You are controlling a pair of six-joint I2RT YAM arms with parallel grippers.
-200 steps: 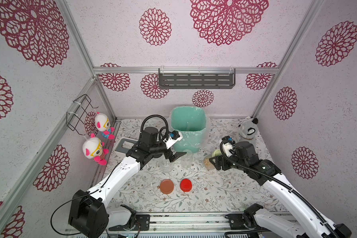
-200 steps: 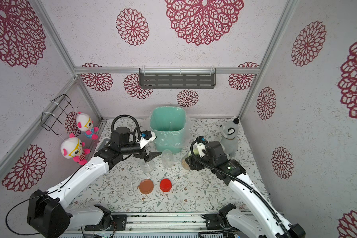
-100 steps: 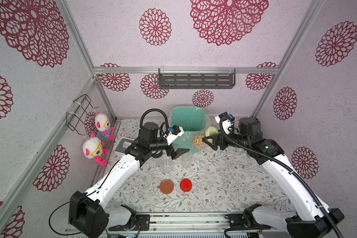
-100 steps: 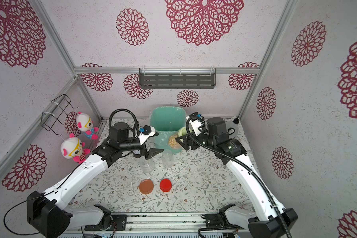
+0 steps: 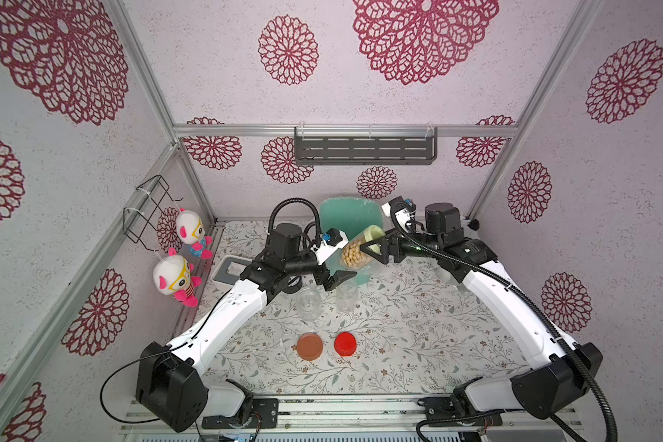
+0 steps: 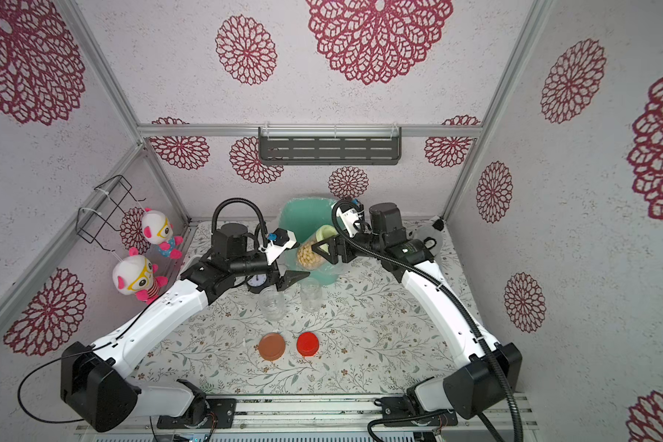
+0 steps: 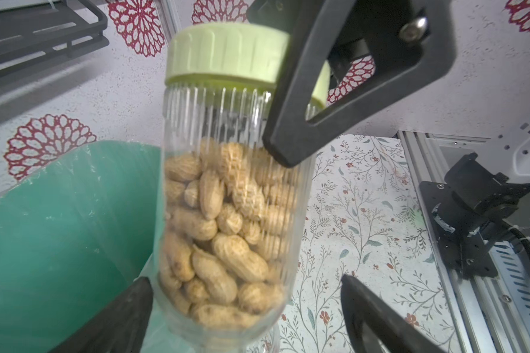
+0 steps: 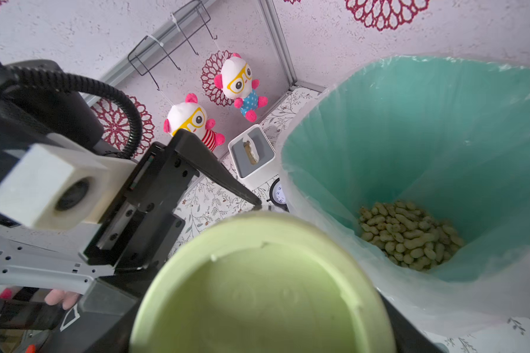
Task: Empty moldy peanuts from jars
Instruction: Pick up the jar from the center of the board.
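My right gripper (image 5: pixel 367 247) clamps the lidded jar (image 7: pixel 227 189) of peanuts (image 7: pixel 224 232) by the bin (image 8: pixel 410 122) while my left gripper (image 7: pixel 245 279) gapes around its base, likely to brace it for unscrewing.

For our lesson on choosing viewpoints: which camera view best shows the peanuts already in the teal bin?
The right wrist view: it looks into the bin onto the peanut pile at its bottom. Both top views show only the bin's upper part; the left wrist view only its side.
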